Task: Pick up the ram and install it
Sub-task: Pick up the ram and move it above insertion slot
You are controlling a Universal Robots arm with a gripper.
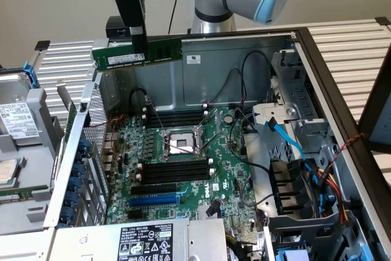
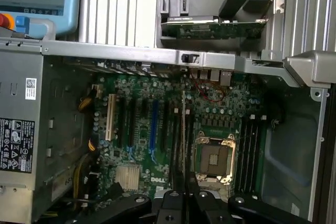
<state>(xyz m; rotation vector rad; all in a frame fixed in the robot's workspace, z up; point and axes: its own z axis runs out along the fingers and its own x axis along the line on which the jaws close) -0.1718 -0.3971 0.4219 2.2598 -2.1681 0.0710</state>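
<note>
Gripper (image 1: 140, 46) jaws narrow, clamped on ram (image 1: 164, 49) at approx. mid-length; stick hangs level, long edge down; central grip prob. chosen for balance and to keep the contact edge free. Ram is up in the air by the case (image 1: 244, 33) back wall, well apart from mobo (image 1: 226, 169); black mem slots (image 1: 174, 169) beside CPU socket (image 1: 180, 143) look empty. Wrist view: thin dark strip running out from the fingers is likely the ram (image 2: 184, 145) edge-on; can't be sure.
</note>
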